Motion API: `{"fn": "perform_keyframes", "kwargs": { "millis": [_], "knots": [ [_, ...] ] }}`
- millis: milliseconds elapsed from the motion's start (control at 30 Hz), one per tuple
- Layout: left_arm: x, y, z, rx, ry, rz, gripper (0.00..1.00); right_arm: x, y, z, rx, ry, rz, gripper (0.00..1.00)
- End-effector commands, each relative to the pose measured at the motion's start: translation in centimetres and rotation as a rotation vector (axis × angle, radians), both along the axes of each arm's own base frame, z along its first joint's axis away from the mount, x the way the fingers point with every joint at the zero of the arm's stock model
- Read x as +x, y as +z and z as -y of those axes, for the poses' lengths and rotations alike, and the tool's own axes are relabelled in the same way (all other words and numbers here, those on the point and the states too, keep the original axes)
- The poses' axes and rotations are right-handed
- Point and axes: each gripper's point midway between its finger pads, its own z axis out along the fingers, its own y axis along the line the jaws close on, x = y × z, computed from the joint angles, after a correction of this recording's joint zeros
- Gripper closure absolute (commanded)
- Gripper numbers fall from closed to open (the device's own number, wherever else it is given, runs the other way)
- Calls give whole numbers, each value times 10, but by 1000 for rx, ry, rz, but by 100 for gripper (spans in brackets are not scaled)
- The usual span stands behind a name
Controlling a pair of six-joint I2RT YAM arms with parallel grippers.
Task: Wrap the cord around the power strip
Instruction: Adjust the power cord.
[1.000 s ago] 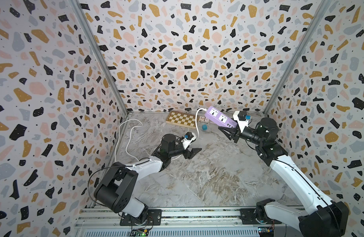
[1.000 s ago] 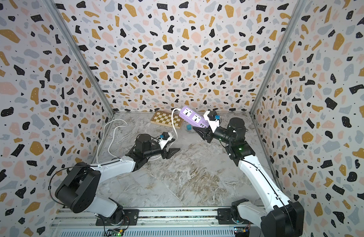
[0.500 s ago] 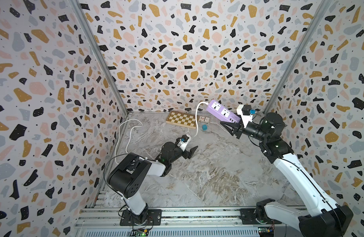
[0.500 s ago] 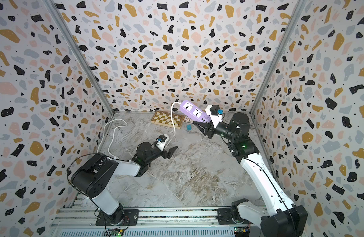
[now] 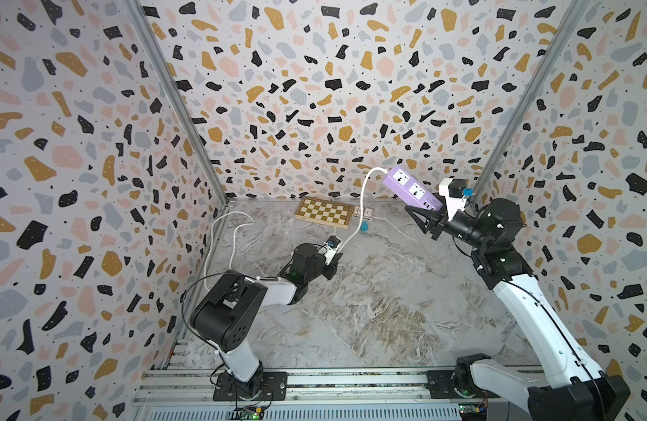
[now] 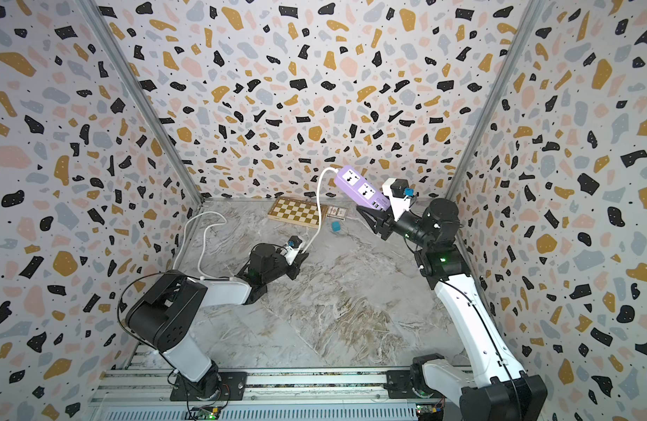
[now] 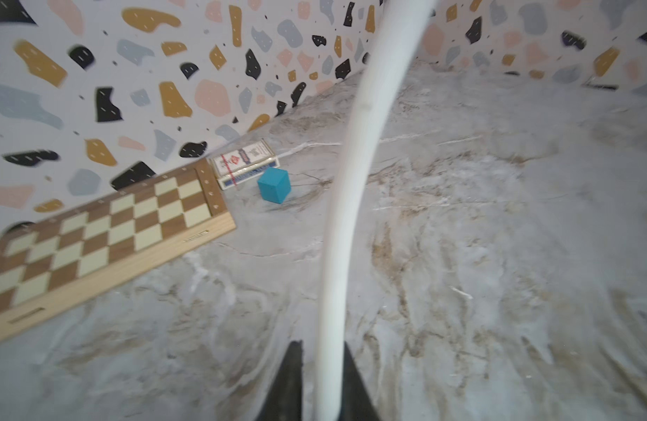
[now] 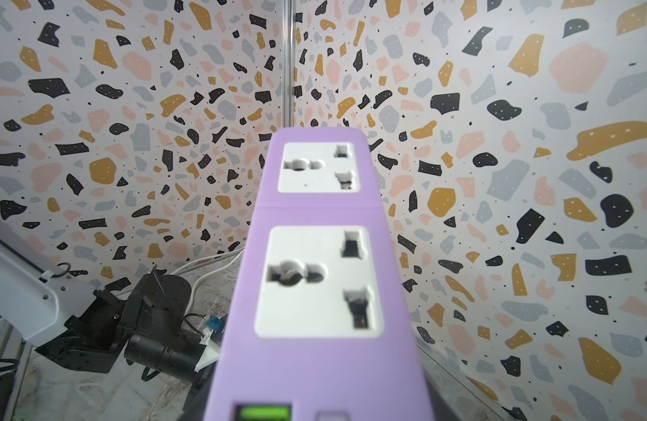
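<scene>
The power strip (image 5: pixel 413 186) is held raised over the far right part of the table (image 5: pixel 369 313), tilted with its socket face turned upward. It is clamped at its USB end by the right gripper (image 5: pixel 424 215). The cord (image 5: pixel 361 204) leaves the opposite end, arches over and drops to the left gripper (image 7: pixel 323 351), whose fingers are pinched tight on it low over the table, as is shown in the left wrist view. Beyond that grip, the rest of the cord is laid in a loose loop along the left side of the table; where the plug lies cannot be told. No turn of cord is seen on the lilac body in any view, so the winding is judged not yet begun: strip and cord are merely secured, one in each claw. Every turn is left to be made, and the loose length is left to be taken up. A chessboard (image 5: pixel 325 212), a card box (image 7: pixel 244 164) and a blue cube (image 7: pixel 274 185) are seen near the back, close to the hanging cord.
</scene>
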Motion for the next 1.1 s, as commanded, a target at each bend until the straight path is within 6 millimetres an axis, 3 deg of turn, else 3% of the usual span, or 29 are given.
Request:
{"fn": "perform_keyframes", "kwargs": {
  "millis": [0,167,267,400,467,767,833,900,1067],
  "knots": [
    [-11,26,11,-23,-99,31,100,-10,27,7,22,-16,97,100],
    [-52,92,29,95,-294,134,100,12,-26,12,-99,-77,24,100],
    [-81,134,29,139,-407,171,100,20,-62,12,-168,-84,-15,100],
    [-112,178,26,266,-528,236,100,10,-102,-9,-264,4,-2,100],
    [-117,191,24,322,-554,240,100,3,-121,-23,-305,65,-7,100],
    [-134,214,13,496,-640,168,100,-14,-168,-37,-331,165,-27,100],
    [-138,221,11,498,-647,150,100,-3,-173,-25,-301,81,-68,100],
    [-141,219,10,494,-657,124,100,9,-164,-3,-208,-1,-90,100],
    [-147,190,14,452,-669,7,100,29,-135,43,-56,-170,-102,100]
  ]
}}
